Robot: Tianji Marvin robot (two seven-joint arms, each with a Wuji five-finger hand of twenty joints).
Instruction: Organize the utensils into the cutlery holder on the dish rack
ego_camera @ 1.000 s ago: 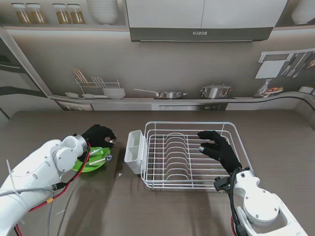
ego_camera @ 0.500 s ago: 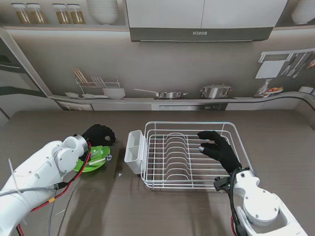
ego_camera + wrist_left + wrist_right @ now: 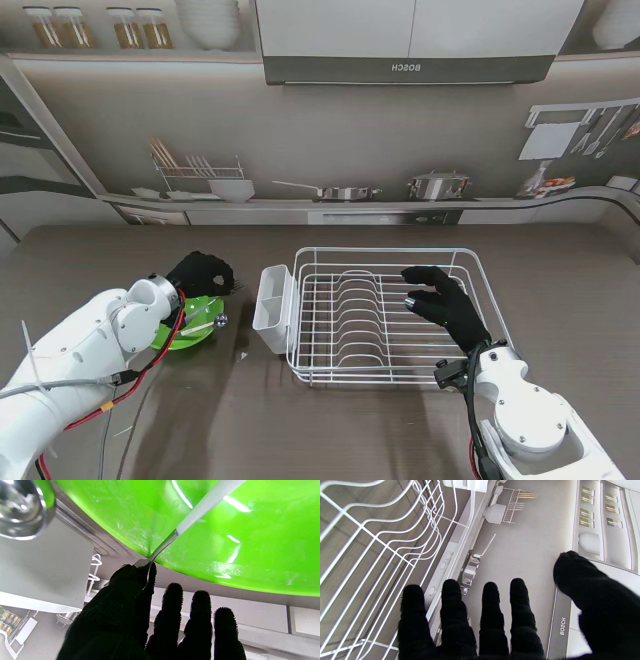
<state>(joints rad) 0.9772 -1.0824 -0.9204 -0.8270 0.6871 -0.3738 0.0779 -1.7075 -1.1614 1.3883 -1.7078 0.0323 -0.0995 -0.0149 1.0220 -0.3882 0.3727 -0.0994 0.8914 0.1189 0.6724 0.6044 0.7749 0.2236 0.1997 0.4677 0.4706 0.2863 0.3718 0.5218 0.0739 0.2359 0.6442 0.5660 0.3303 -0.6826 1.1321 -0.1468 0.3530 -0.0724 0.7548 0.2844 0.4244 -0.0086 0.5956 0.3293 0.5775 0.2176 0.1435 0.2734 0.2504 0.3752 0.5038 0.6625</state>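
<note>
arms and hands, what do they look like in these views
Both arms have smooth, rounded white shells. The left arm carries red and black cables and a white zip tie along its side; the right arm has black cabling at the wrist. The left hand and right hand wear black knitted gloves with fuzzy fingertips.

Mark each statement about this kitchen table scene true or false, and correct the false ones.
1. The green plate lies to the left of the white cutlery holder. True.
2. The left robot hand pinches the end of a utensil that rests on the plate. True.
3. The right robot hand holds a fork. False: it holds nothing, with its fingers spread over the dish rack.
4. The cutlery holder hangs on the rack's right side. False: it sits on the rack's left side.
5. Plates stand in the rack's slots. False: the slots hold no dishes.
</note>
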